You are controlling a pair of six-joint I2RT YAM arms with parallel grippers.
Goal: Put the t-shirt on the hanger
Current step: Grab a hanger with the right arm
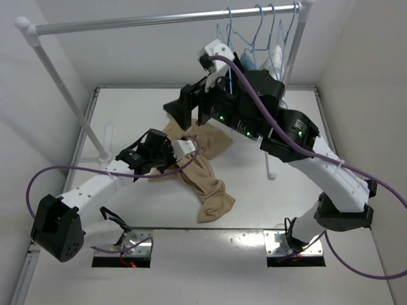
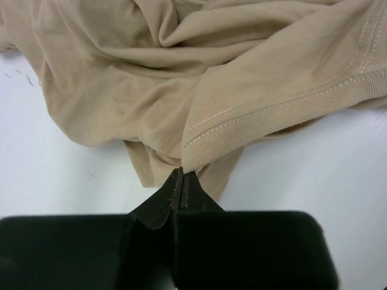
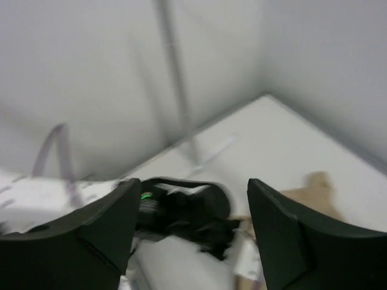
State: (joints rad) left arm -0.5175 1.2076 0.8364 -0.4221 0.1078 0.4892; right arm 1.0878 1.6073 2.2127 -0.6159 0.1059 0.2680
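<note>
The tan t-shirt lies crumpled on the white table, one end trailing toward the near edge. My left gripper is low at the shirt's left side. In the left wrist view it is shut on a stitched hem corner of the t-shirt. My right gripper hovers above the shirt's far end, open and empty. In the blurred right wrist view its fingers stand wide apart above the left arm, with a bit of t-shirt at the right. Several light-blue wire hangers hang on the rail, top right.
A metal garment rail spans the back on white posts; its left post slants down to the table. Pale garments hang behind the right arm. Purple cables loop from both arms. White walls enclose the table.
</note>
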